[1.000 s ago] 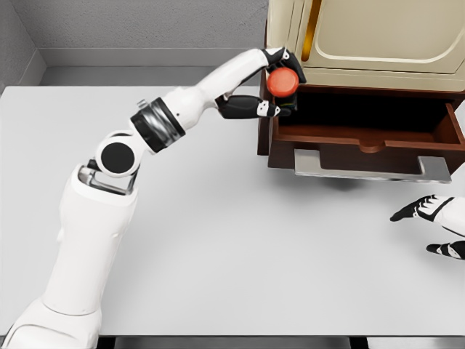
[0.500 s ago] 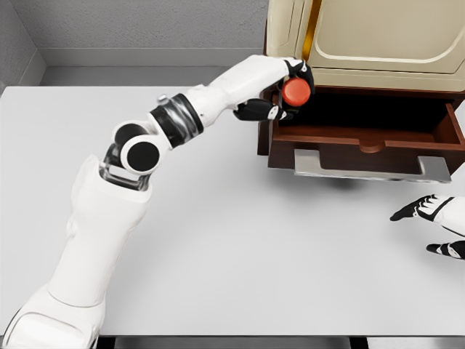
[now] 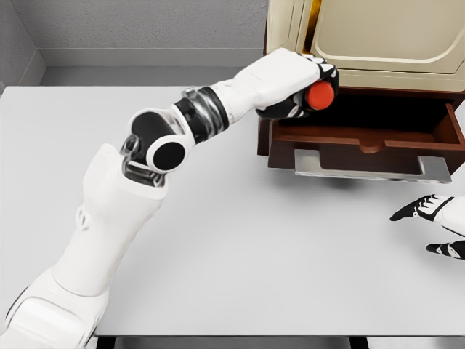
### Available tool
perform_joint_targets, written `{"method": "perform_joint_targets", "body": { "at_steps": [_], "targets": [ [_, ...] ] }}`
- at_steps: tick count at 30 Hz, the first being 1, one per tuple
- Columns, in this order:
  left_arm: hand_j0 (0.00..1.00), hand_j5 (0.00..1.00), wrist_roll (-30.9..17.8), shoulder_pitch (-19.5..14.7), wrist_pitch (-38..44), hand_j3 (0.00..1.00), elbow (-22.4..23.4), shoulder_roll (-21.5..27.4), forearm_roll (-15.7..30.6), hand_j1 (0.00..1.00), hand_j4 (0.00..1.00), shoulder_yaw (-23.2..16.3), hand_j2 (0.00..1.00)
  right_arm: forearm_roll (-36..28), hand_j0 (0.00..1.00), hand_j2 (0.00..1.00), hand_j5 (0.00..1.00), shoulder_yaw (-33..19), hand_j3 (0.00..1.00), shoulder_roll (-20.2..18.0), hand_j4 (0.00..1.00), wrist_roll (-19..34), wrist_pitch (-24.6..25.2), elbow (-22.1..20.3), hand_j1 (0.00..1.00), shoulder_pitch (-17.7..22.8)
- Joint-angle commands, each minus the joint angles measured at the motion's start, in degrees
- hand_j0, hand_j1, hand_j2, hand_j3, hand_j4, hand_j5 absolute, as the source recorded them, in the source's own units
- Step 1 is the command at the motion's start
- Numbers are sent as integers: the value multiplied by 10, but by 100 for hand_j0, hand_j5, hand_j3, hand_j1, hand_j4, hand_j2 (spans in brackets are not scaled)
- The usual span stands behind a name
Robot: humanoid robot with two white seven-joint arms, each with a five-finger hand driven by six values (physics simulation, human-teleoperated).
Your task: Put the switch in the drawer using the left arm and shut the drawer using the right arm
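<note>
White-grey desk (image 3: 240, 247), flat matte top, mostly bare; grey wall (image 3: 145, 25) behind it at the far side, darker strip where wall meets desk edge. Cream cabinet (image 3: 378, 36) stands at far right of desk, panelled front, gold-coloured strip down its left part. Below it a dark reddish-brown wooden drawer (image 3: 363, 142) is pulled out toward the near side, interior dark and in shadow, contents can't be made out. Silver bar handle (image 3: 370, 167) on the drawer front, casts a soft shadow on desk.

Left arm comes in from lower left, elbow joint black and white, forearm stretched to the far right. Left hand (image 3: 309, 91) clenched around the switch (image 3: 320, 95), black fingers wrapped on it. Switch shows as a round orange-red cap, smooth, body mostly hidden by the hand. It is held up in the air over the left far corner of the open drawer, just under the cabinet bottom edge, not resting on anything visible. Drawer's left wall is just below the hand; cabinet's lower edge close above the knuckles.

Right hand (image 3: 436, 225) at right edge, near side of the drawer, well apart from the handle, just over the desk. Fingers black-tipped, spread and relaxed, grasping nothing. Only part of it in view, arm cut by the frame.
</note>
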Motion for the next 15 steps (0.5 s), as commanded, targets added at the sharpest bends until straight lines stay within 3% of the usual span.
{"method": "perform_joint_targets", "body": {
  "at_steps": [1, 12, 15],
  "targets": [
    [30, 30, 1, 0, 1, 30, 0, 0, -13, 30, 30, -10, 30, -4, 79, 79, 79, 0, 79, -1, 79, 0, 1, 0, 79, 0],
    [30, 30, 1, -31, 5, 30, 9, 0, -65, 30, 30, -55, 30, -4, 79, 79, 79, 0, 79, -1, 79, 0, 1, 1, 79, 0],
    [30, 30, 1, -46, 5, 30, 29, 0, -67, 30, 30, -61, 30, -4, 79, 79, 79, 0, 79, -1, 79, 0, 1, 1, 79, 0]
  ]
}}
